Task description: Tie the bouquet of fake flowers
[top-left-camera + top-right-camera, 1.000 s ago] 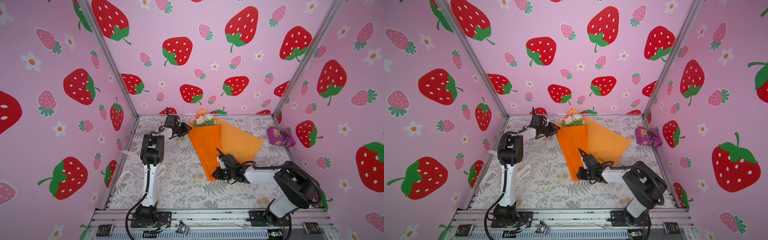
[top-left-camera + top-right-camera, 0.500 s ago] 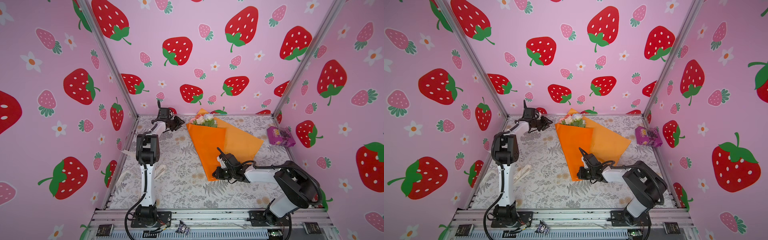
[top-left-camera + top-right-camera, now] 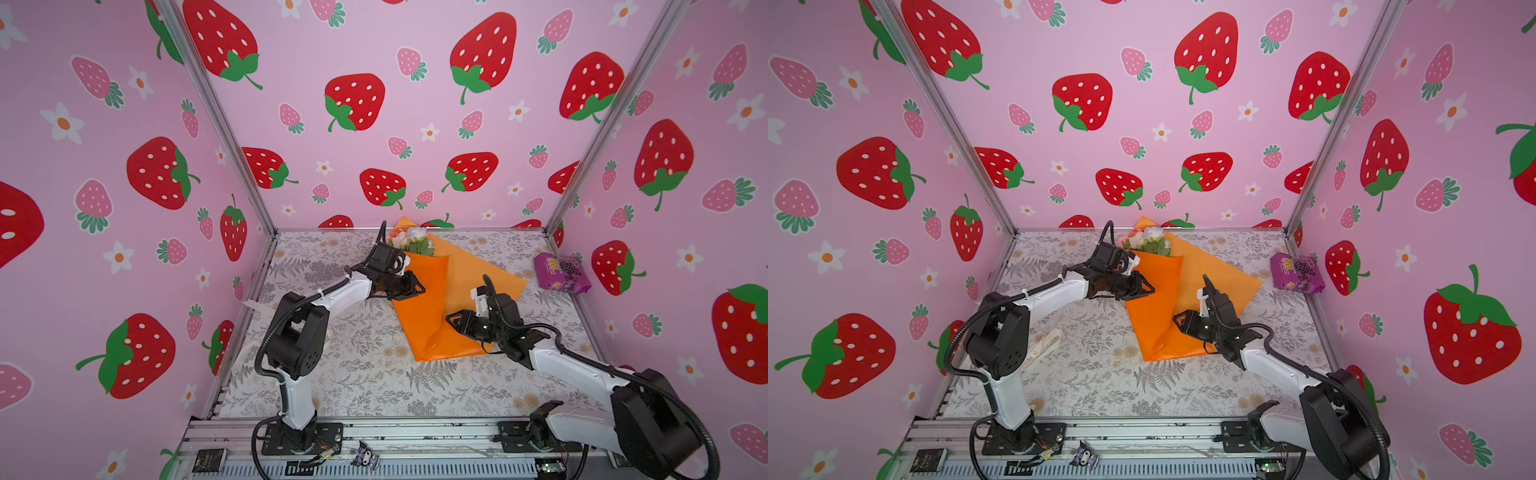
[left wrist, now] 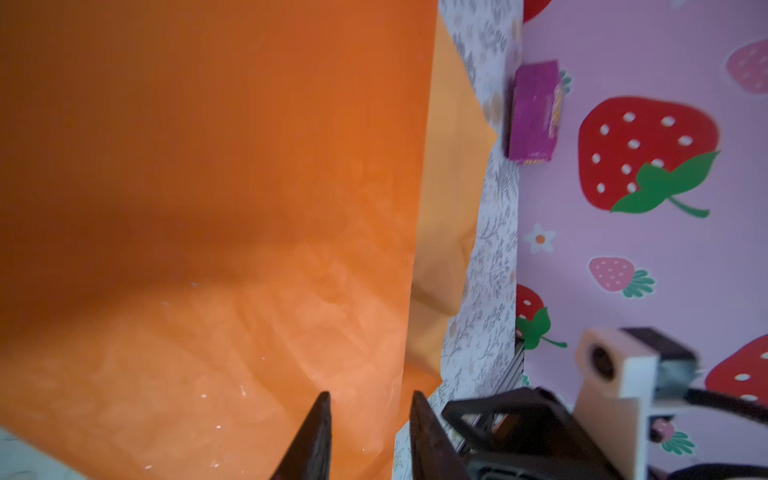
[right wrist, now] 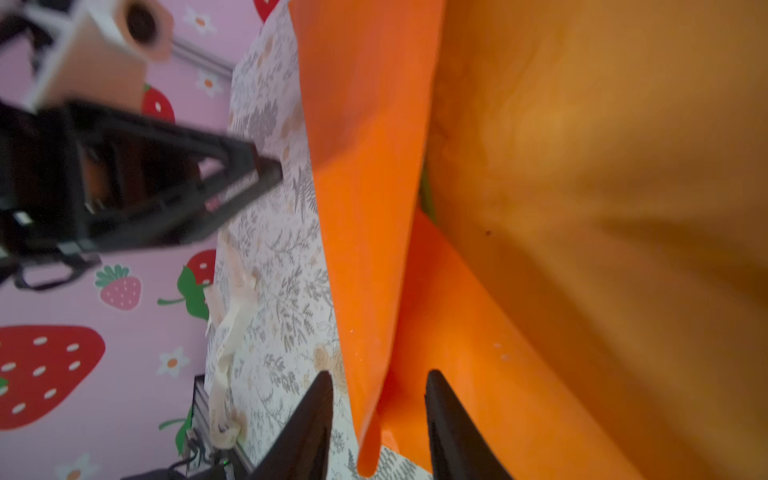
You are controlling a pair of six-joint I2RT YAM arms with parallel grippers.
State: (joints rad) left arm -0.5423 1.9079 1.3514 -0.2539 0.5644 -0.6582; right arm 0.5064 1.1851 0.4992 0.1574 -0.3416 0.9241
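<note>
Strawberry-print walls (image 3: 374, 124) enclose a floral tabletop (image 3: 353, 374). In both top views the bouquet (image 3: 436, 299) (image 3: 1158, 307) lies mid-table toward the back wall, with its blooms (image 3: 409, 241) farthest back and its orange paper (image 3: 478, 274) partly folded over. The left gripper (image 3: 415, 286) (image 3: 1148, 289) sits at the paper's left edge. The right gripper (image 3: 451, 320) (image 3: 1177, 322) sits by the fold, near the pointed base. A purple packet (image 3: 559, 272) lies at the right wall, and a cream ribbon (image 3: 1044, 345) lies on the tabletop's left side.

Left wrist view: the left gripper (image 4: 370, 432) has its jaws parted, close over the paper (image 4: 208, 208). Contact cannot be judged. The packet (image 4: 534, 112) lies beyond.

Right wrist view: the right gripper (image 5: 378, 415) has its jaws spread. The narrow end of the fold (image 5: 370, 291) lies between them, unclamped. The ribbon (image 5: 232, 332) lies beyond on the tabletop.
</note>
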